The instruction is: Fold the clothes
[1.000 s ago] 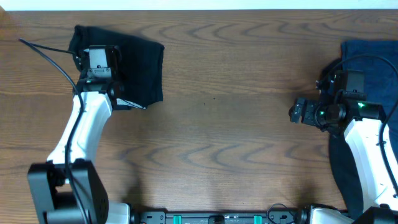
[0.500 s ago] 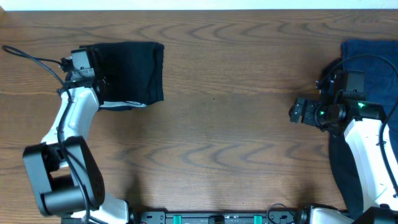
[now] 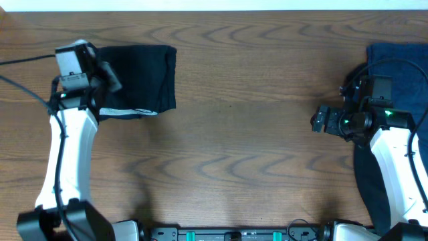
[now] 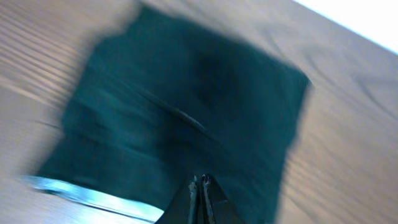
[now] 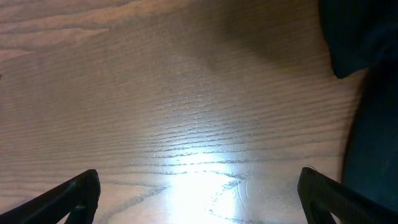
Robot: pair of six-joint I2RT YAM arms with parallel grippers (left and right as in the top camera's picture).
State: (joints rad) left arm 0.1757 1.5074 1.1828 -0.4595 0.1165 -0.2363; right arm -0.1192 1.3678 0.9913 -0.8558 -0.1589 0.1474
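The left end effector (image 4: 200, 185) has its fingers pressed together with no cloth visibly pinched between them, though that view is blurred; it hangs over the left part of the black garment (image 3: 144, 75), which lies as a compact rectangle at the far left of the tabletop (image 3: 241, 147), its pale edge (image 3: 130, 112) showing along the side nearest the robot; by that look this piece is folded, and the step in hand is to leave it undisturbed; the closed tips should rise straight up before swinging away, since a sideways drag could peel the top layer or skew the rectangle; the right end effector (image 5: 200, 193) stands wide apart over bare wood, holding nothing; the navy garment (image 3: 400, 60) lies just beside it at the right edge, partly under the arm; a low, square pinch on its hem looks the sound next grasp.
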